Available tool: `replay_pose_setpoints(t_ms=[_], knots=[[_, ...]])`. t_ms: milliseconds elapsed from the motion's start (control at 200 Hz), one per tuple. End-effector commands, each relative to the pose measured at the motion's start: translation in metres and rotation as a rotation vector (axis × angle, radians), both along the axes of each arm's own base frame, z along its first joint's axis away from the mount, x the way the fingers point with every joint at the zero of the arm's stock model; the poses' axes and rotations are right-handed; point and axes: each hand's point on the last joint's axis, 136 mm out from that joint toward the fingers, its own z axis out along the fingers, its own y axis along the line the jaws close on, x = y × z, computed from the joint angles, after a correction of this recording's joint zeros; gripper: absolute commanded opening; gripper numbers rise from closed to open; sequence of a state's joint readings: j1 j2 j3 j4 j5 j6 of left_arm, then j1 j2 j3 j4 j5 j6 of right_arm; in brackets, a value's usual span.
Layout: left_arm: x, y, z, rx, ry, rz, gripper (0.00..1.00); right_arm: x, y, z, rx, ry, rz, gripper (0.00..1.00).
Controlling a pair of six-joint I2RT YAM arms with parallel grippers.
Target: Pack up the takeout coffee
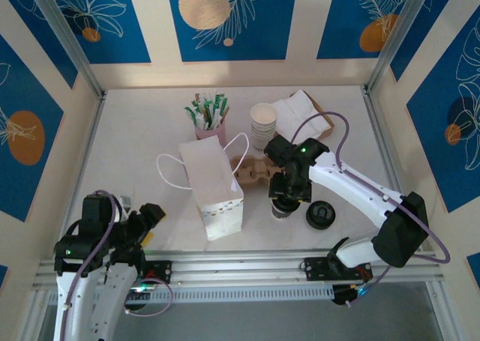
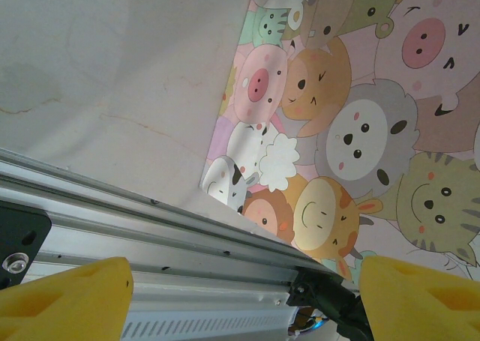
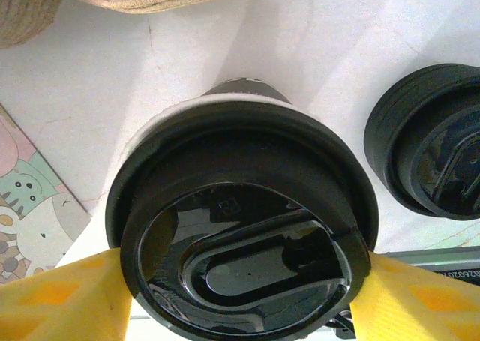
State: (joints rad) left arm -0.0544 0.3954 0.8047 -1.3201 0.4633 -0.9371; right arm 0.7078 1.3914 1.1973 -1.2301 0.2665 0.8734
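Straddled lidded cup [image 3: 240, 206] across lid rim with open right gripper [image 3: 240, 292], just right of paper bag [image 1: 211, 180], near side of cardboard carrier [image 1: 251, 172]; set for high grip, probably for upright lift. Parked left gripper [image 2: 240, 288] spread wide, near-left, out of way.

Bright even overhead light, soft shadows, white glints on the lid [image 3: 225, 228] (near edges slightly blurred)

Black-lidded cup [image 3: 240, 198] loose between open fingers [image 3: 60, 300] of the pincer [image 3: 244, 296], spare lids [image 3: 427, 146] beside it.
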Motion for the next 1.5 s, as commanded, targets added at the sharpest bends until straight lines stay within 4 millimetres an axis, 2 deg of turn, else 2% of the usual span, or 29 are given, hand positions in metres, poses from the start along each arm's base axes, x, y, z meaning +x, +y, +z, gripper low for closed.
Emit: replay_pose_setpoints(t_ms=[0,340,740,1156,1496], knots=[[0.001,0.001,0.0,-0.009,0.002,0.022,0.79,0.0,-0.001,-0.003,-0.012,-0.006,-0.02,0.7],[0.002,0.001,-0.002,-0.008,0.003,0.021,0.79,-0.001,0.0,-0.008,-0.013,0.003,-0.031,0.7],[0.002,0.001,-0.004,-0.005,0.007,0.019,0.79,-0.011,-0.01,-0.026,-0.08,0.076,-0.049,0.7],[0.002,0.0,-0.007,-0.005,0.011,0.011,0.79,-0.035,-0.027,-0.058,-0.194,0.225,-0.049,0.67],[0.003,0.0,-0.008,-0.004,0.013,0.009,0.79,-0.059,-0.023,-0.081,-0.148,0.332,-0.075,0.67]])
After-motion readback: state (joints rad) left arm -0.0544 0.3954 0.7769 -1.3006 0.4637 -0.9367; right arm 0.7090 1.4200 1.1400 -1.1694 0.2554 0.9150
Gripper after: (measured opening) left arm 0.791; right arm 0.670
